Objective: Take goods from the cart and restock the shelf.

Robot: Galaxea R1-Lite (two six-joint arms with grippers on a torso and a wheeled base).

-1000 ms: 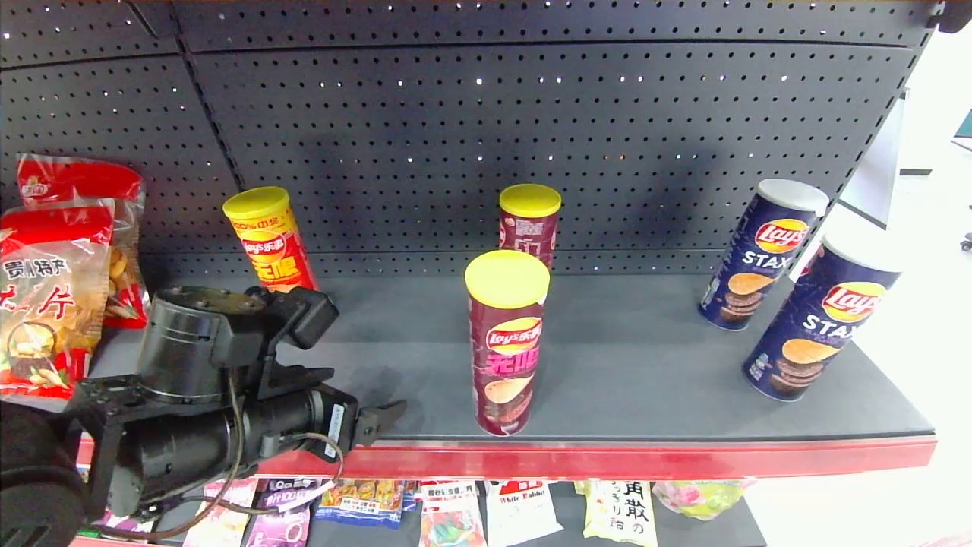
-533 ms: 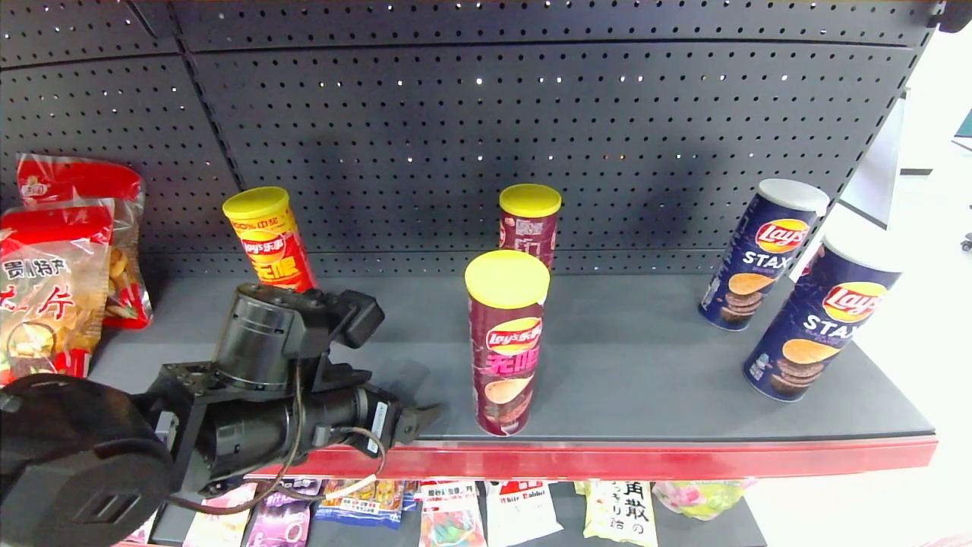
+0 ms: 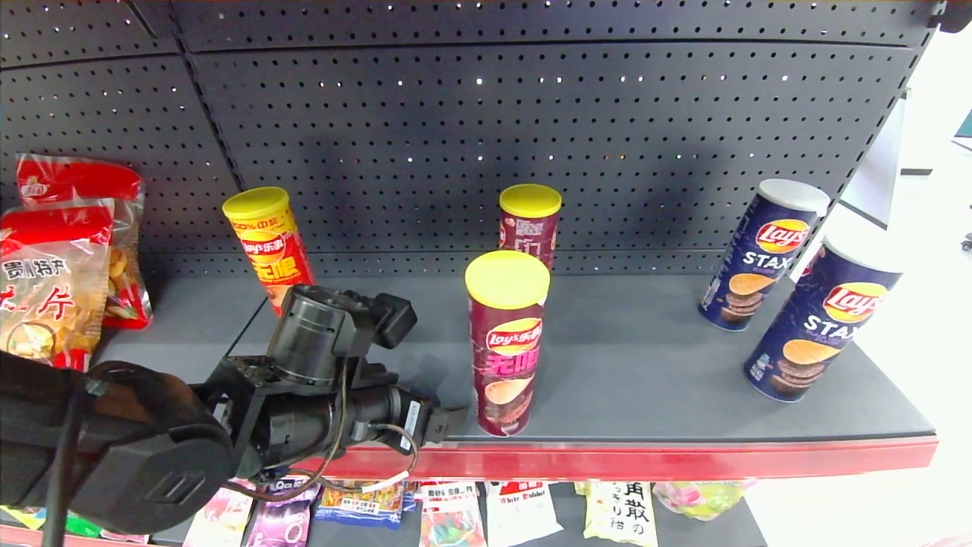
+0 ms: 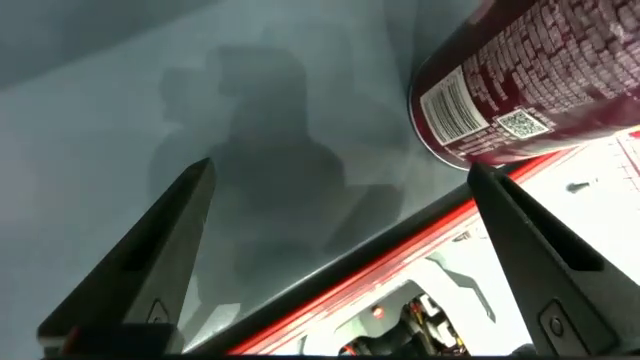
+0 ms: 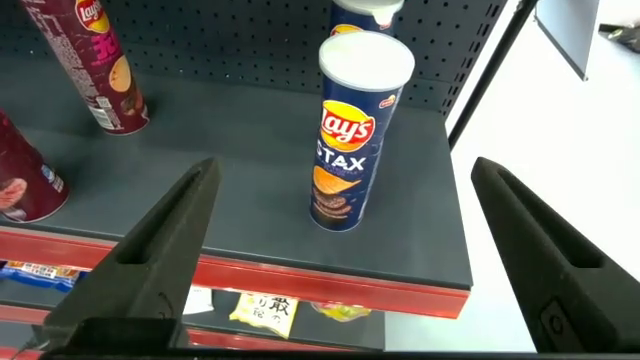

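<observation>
A maroon chip can (image 3: pixel 506 342) with a yellow lid stands upright near the front edge of the dark shelf (image 3: pixel 645 365). My left gripper (image 3: pixel 449 420) is low at the shelf's red front lip, just left of that can and apart from it. In the left wrist view the left gripper (image 4: pixel 340 170) is open with only bare shelf between its fingers, and the maroon can's base (image 4: pixel 520 100) lies beside one finger. My right gripper (image 5: pixel 345 165) is open, facing a blue chip can (image 5: pixel 358 130) on the shelf's right part.
A second maroon can (image 3: pixel 529 220) and a red-and-yellow can (image 3: pixel 269 239) stand by the pegboard. Two blue cans (image 3: pixel 763 251) (image 3: pixel 824 319) stand at the right. Snack bags (image 3: pixel 53 289) fill the left end. Small packets (image 3: pixel 531 509) lie on the lower shelf.
My left arm has moved to the right along the shelf's front edge, bringing its gripper close to the front maroon can. The cans have not moved.
</observation>
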